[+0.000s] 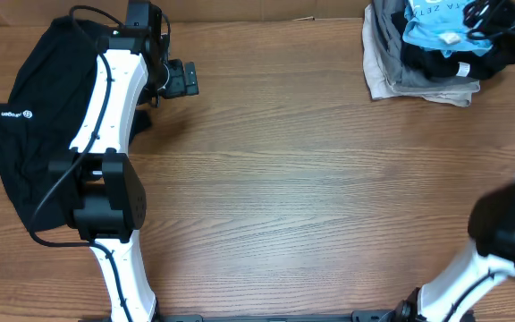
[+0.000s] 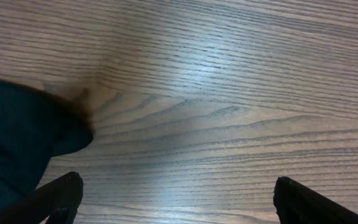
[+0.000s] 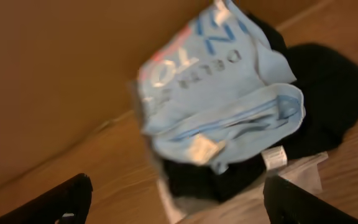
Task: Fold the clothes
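At the far left, a black soft top with a small white logo [image 1: 25,134] lies spread on the wooden desk [image 1: 284,179], probably laid out for folding. The left pincer [image 2: 179,196] hangs just right of its edge, fingers wide apart and holding nothing. At the far right, a crumpled light blue printed T-shirt [image 3: 222,106] tops a heap of garments. The right pincer [image 3: 179,202] is poised before it, fingers apart, seemingly to take it.

black top [image 1: 32,134] — spread, left | light blue T-shirt [image 1: 429,29] — crumpled, far right
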`<state>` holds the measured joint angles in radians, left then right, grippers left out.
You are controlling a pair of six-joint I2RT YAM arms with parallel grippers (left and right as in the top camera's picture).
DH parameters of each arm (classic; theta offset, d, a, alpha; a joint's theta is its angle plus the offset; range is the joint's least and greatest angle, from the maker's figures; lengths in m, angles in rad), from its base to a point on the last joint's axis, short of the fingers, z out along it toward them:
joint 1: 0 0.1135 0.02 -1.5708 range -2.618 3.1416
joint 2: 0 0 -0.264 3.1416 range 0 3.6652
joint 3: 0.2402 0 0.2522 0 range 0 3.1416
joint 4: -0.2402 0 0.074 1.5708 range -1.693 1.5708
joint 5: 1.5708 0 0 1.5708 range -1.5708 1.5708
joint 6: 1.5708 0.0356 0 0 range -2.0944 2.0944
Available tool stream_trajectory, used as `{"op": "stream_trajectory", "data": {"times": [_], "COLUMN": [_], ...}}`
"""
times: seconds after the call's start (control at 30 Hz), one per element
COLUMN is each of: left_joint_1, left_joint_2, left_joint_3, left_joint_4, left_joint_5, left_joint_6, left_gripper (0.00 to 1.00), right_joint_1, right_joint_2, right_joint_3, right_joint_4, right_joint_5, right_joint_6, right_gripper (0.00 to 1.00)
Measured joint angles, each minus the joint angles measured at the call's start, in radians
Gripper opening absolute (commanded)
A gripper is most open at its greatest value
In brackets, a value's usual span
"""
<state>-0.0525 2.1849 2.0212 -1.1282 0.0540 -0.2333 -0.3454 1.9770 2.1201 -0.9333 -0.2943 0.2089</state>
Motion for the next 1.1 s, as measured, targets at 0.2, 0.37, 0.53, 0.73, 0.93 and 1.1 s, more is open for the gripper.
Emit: {"op": "stream_trajectory", "data": {"times": [0.2, 0.37, 0.53, 0.73, 0.93, 1.1], "left_joint_1": [0.000, 0.000, 0.000, 0.000, 0.000, 0.000], "left_joint_2": [0.000, 0.000, 0.000, 0.000, 0.000, 0.000], "left_joint_3": [0.000, 0.000, 0.000, 0.000, 0.000, 0.000], "left_joint_4": [0.000, 0.000, 0.000, 0.000, 0.000, 0.000], "left_joint_5": [0.000, -0.002, -0.003, -0.003, -0.003, -0.005], "left_joint_6": [0.000, 0.000, 0.000, 0.000, 0.000, 0.000], "left_gripper": [1.00, 1.00, 1.00, 1.00, 1.00, 1.00], "right_joint_1": [0.009, 0.064, 0.122, 0.131, 0.133, 0.197], "right_joint_2": [-0.173, -0.235, -0.283, -0.296, -0.296, -0.390], "right_joint_3": [0.013, 0.013, 0.013, 0.013, 0.011, -0.122], "right_joint_4": [-0.225, -0.427, -0.544, -0.583, -0.551, -0.337], "right_joint_5": [-0.117, -0.195, -0.235, -0.243, -0.183, -0.070], "right_joint_6": [-0.122, -0.191, -0.213, -0.221, -0.251, -0.313], "right_gripper": [1.00, 1.00, 1.00, 1.00, 1.00, 1.00]}}
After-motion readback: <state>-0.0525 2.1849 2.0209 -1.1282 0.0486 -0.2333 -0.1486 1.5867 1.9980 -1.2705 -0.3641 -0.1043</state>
